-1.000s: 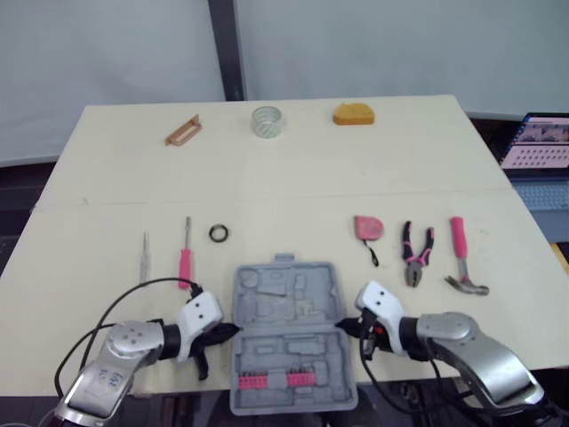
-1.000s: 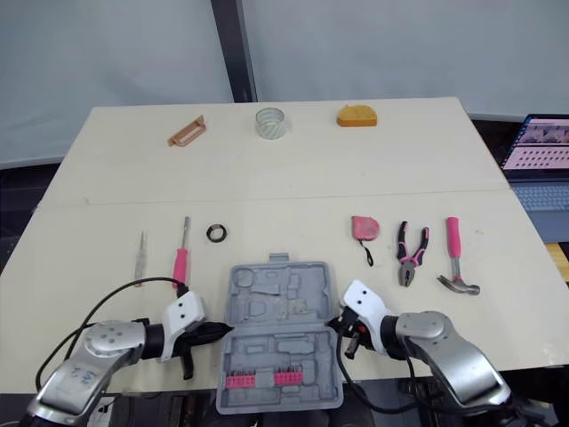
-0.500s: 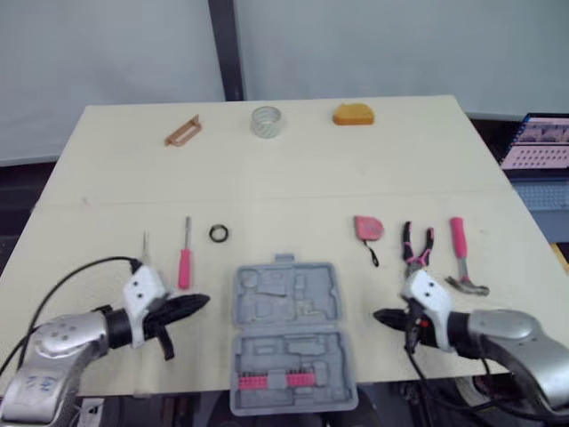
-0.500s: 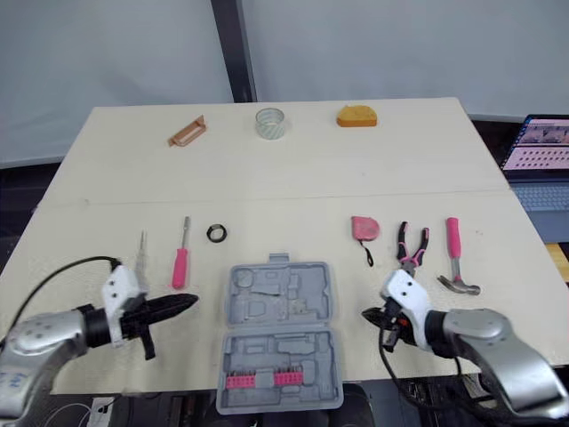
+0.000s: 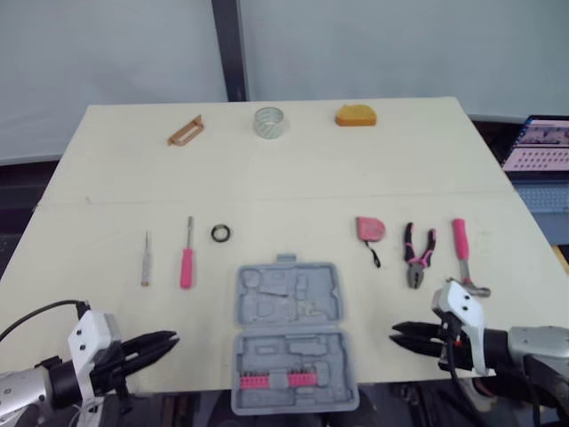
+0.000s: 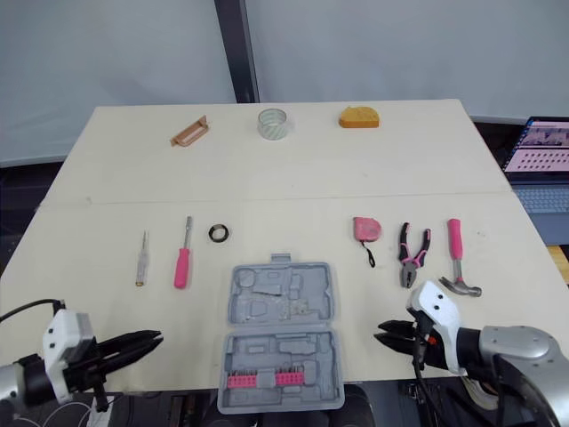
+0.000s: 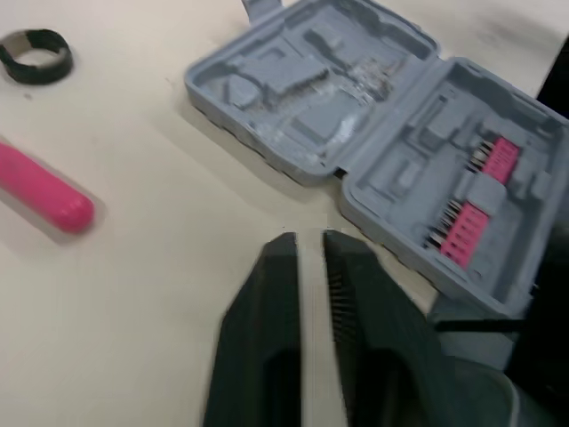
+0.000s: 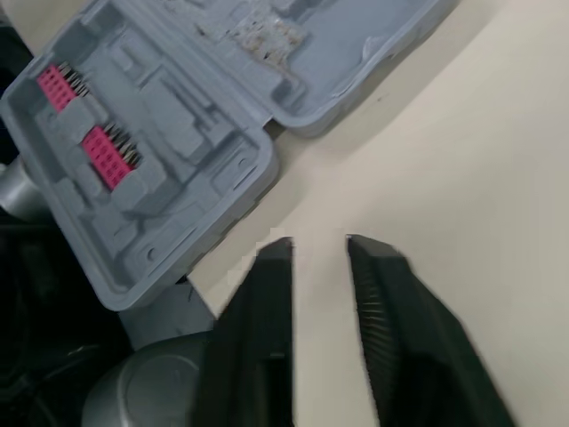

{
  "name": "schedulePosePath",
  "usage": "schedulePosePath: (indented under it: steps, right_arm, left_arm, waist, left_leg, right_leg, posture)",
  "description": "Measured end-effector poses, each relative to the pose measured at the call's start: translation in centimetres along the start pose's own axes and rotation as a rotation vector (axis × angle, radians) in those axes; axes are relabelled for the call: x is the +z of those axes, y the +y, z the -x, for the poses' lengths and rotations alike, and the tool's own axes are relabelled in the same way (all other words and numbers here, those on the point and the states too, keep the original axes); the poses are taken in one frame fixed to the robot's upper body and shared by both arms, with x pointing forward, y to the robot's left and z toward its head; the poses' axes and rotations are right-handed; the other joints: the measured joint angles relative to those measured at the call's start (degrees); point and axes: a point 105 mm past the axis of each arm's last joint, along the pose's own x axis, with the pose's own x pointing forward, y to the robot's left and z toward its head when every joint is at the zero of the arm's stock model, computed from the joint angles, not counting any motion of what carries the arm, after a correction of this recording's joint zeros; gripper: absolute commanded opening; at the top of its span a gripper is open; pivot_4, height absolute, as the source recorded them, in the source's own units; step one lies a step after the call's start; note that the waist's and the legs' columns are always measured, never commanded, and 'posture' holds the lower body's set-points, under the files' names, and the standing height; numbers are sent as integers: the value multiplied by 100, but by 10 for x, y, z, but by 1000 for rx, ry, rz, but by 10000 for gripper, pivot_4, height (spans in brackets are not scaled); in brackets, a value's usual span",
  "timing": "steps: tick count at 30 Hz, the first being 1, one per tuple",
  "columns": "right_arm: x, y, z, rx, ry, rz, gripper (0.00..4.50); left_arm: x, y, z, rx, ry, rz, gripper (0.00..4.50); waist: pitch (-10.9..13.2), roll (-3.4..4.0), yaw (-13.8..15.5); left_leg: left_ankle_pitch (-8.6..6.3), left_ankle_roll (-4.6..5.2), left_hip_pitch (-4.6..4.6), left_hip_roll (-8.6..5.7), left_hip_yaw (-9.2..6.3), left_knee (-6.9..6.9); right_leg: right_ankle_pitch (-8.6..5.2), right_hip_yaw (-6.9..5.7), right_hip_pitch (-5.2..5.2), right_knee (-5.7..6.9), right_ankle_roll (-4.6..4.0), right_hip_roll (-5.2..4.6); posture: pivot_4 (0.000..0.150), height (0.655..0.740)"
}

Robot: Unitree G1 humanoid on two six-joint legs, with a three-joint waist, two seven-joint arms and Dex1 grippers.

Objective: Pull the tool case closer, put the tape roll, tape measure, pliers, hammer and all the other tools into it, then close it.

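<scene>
The grey tool case (image 5: pixel 293 334) lies open at the table's front edge, its near half with pink bits (image 7: pixel 480 200) reaching over the edge. My left gripper (image 5: pixel 164 342) hovers open to the left of the case, fingers a little apart (image 7: pixel 309 240). To the case's right my right gripper (image 5: pixel 397 336) is open too (image 8: pixel 318 245); neither holds anything. The tape measure (image 5: pixel 369 229), pliers (image 5: pixel 417 255) and hammer (image 5: pixel 462 258) lie right of the case. Left of it are a pink screwdriver (image 5: pixel 187 258), a thin screwdriver (image 5: pixel 145 260) and a black tape roll. A clear glass (image 5: pixel 268 122) stands at the far edge.
A brown bracket (image 5: pixel 185 131) and an orange block (image 5: pixel 355 115) lie along the table's far edge (image 5: pixel 267 104). A laptop (image 5: pixel 538 147) sits off the table at the right. Bare tabletop spreads across the middle.
Both grippers have pulled back from the case's sides, outward and toward the front edge, left arm leftward and right arm rightward. The case lies where it was.
</scene>
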Motion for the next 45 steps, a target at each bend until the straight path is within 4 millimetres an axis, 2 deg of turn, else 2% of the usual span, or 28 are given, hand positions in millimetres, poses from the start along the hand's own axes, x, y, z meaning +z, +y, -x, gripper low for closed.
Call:
schedulePosePath:
  steps: [4,5,6,13,17,22,24,28,32,35,38,41,45]
  right_arm:
    - [-1,3,0,23,-3,4,42017]
    - [-2,4,0,30,-2,5,44941]
    - [-3,5,1,37,-2,8,45000]
    - [6,1,-1,-2,-106,139,45000]
    - [32,8,1,-46,-378,297,45000]
    - [24,20,1,-21,-385,342,45000]
    - [22,24,-3,0,-386,331,45000]
    - [31,23,-7,4,-414,364,45000]
    - [34,18,-9,6,-414,378,45000]
    - [31,11,-10,2,-391,377,45000]
    - [29,6,-11,-3,-379,373,45000]
    - [30,2,-10,-2,-368,393,45000]
    - [27,-3,-8,-1,-350,394,45000]
  left_arm:
    - [0,1,5,11,0,-26,37063]
    - [-1,1,6,11,1,-23,41325]
    - [-3,1,7,14,5,-15,44336]
    - [-8,7,9,38,31,-32,44336]
    - [-13,24,13,14,123,-48,44336]
    - [0,34,4,-83,187,-77,44336]
    - [10,40,-2,-99,201,-103,44336]
    - [41,60,-14,-100,277,-172,44336]
    - [74,79,-25,-74,470,-330,44336]
    - [105,92,-40,-37,572,-475,44336]
    - [130,93,-61,-50,596,-518,44336]
    - [138,95,-79,-49,683,-549,44336]
    - [133,102,-94,-52,805,-594,44336]
  waist:
    - [0,-1,2]
    - [0,-1,-1]
    - [0,-1,-6]
    - [-4,-8,-4]
    - [-7,-14,1]
    - [-13,-25,-21]
    - [-13,-25,-26]
    - [-13,-25,-26]
    - [-12,-24,-13]
    - [-11,-23,-12]
    - [-10,-23,-21]
    - [-9,-25,-38]
    - [-2,-31,-34]
  left_leg:
    - [-1,0,0,0,0,-1]
    - [-1,1,0,0,0,0]
    - [-1,1,0,0,1,-1]
    - [-1,0,1,1,1,-2]
    - [-1,-2,3,6,2,0]
    - [-3,-3,4,9,4,-4]
    - [-2,-5,7,12,6,-2]
    - [-2,-5,8,12,7,-2]
    - [-2,-5,5,12,15,-4]
    - [-2,-5,5,12,24,-3]
    - [-2,-5,5,12,30,-4]
    - [-2,-4,4,12,39,-3]
    - [-2,-4,1,16,47,-5]
  right_leg:
    - [0,0,0,-1,0,0]
    - [0,0,0,-2,0,0]
    - [0,0,0,-1,0,0]
    - [0,0,0,-1,0,0]
    - [0,1,2,1,0,6]
    - [1,2,0,-1,1,7]
    - [1,3,0,4,1,10]
    - [1,7,-3,7,1,11]
    - [1,11,-8,6,1,12]
    - [1,16,-14,13,1,13]
    - [0,16,-23,25,1,13]
    - [0,18,-28,26,1,13]
    - [0,20,-39,28,1,13]
  posture:
    - [1500,7349]
    - [1500,7349]
    - [1500,7349]
    - [1500,7349]
    - [1500,7349]
    - [1500,7349]
    - [1500,7349]
    - [1500,7349]
    - [1500,7349]
    - [1500,7349]
    - [1500,7349]
    - [1500,7349]
    - [1500,7349]
